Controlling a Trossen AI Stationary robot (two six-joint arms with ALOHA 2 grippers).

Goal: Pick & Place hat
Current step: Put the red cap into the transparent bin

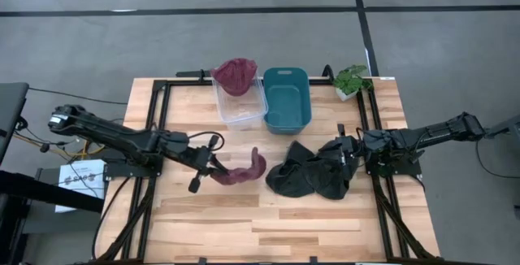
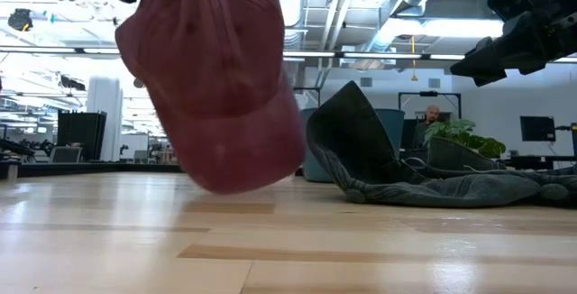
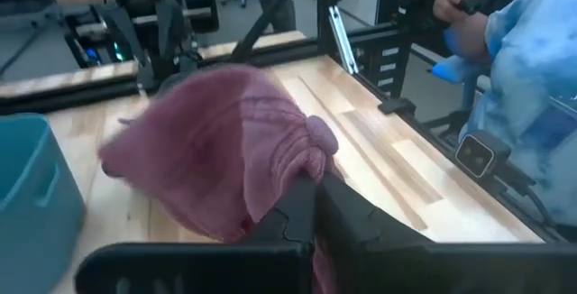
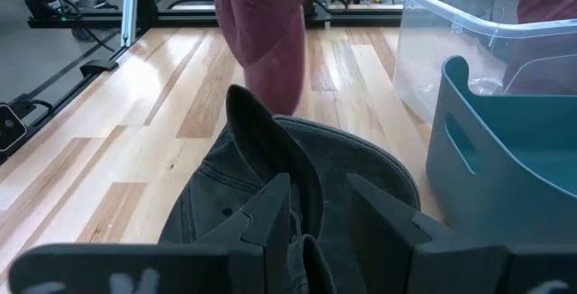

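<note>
My left gripper (image 1: 216,169) is shut on a maroon hat (image 1: 242,171) left of the table's middle. In the low view the hat (image 2: 216,87) hangs under the gripper. My right gripper (image 1: 342,156) is open above the right end of a pile of dark grey hats (image 1: 307,174). In its wrist view its fingers stand on either side of the dark cloth (image 4: 270,163). In the low view the gripper (image 2: 509,46) is well above the pile (image 2: 424,181), which lies on the table with one brim sticking up. My left gripper pinches a bunched fold of the maroon hat's cloth (image 3: 305,145) between its two shut fingers, coming from the table's left and slanting down. The hat hangs below and beyond the fingers. Its lowest edge (image 2: 230,186) is just above the table; whether it touches, I cannot tell.
A clear bin (image 1: 240,106) with another maroon hat (image 1: 234,74) on its far rim stands at the back, a teal bin (image 1: 287,101) to its right. A potted plant (image 1: 351,80) is at the back right. A person in blue (image 3: 532,68) stands beyond the table.
</note>
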